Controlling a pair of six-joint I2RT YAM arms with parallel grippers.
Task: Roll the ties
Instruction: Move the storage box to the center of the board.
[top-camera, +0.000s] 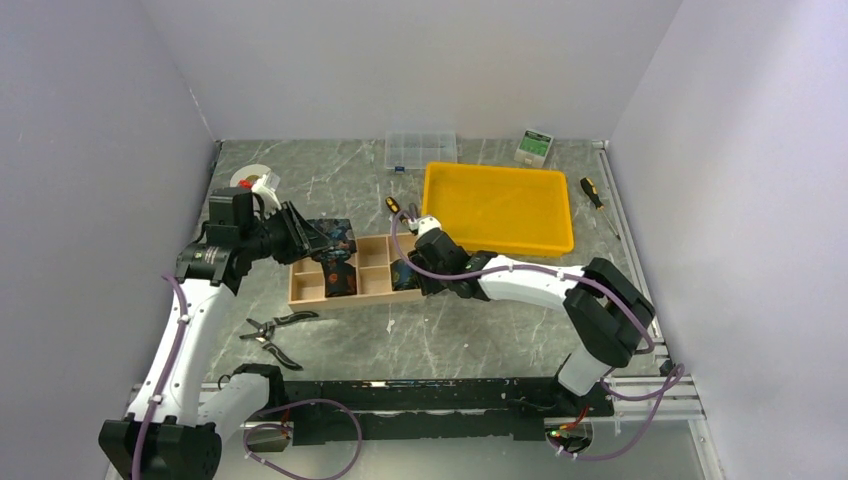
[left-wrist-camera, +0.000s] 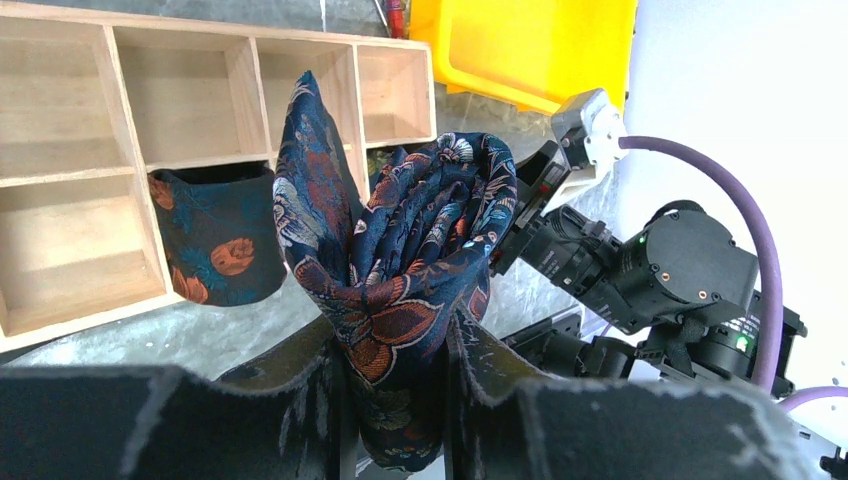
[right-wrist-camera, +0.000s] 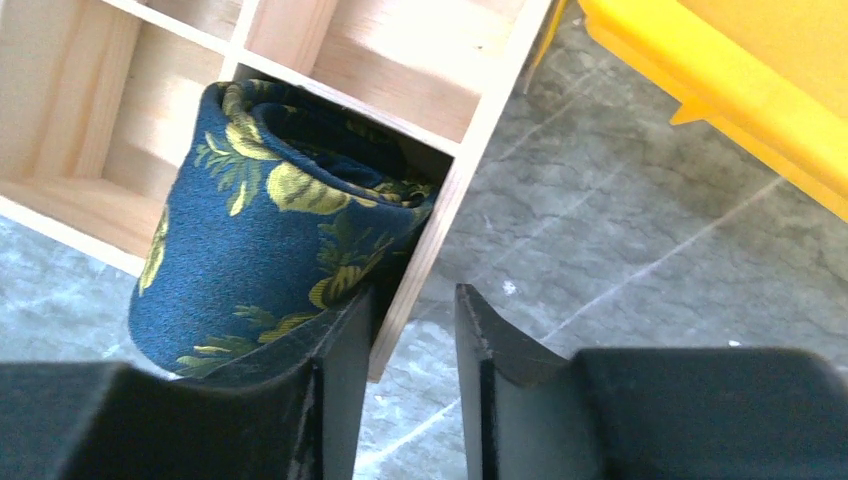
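Note:
My left gripper (top-camera: 305, 236) (left-wrist-camera: 392, 325) is shut on a rolled tie (top-camera: 335, 235) (left-wrist-camera: 415, 250), dark navy with a red-orange floral print, and holds it high above the wooden compartment box (top-camera: 312, 297) (left-wrist-camera: 70, 110). A second coiled tie (top-camera: 338, 278) (left-wrist-camera: 215, 240) sits in a front compartment. At the box's right end, a blue tie with yellow-green leaves (top-camera: 403, 272) (right-wrist-camera: 260, 250) fills the corner compartment. My right gripper (top-camera: 418, 275) (right-wrist-camera: 413, 295) stands open beside it, one finger against the coil and the other outside the box wall (right-wrist-camera: 440, 230), nothing pinched between them.
A yellow tray (top-camera: 498, 208) lies behind and right of the box. Black-handled pliers (top-camera: 272, 326) lie on the table at front left. A tape roll (top-camera: 252, 180), a clear plastic case (top-camera: 420, 150), a small carton (top-camera: 536, 146) and a screwdriver (top-camera: 592, 192) stand along the back.

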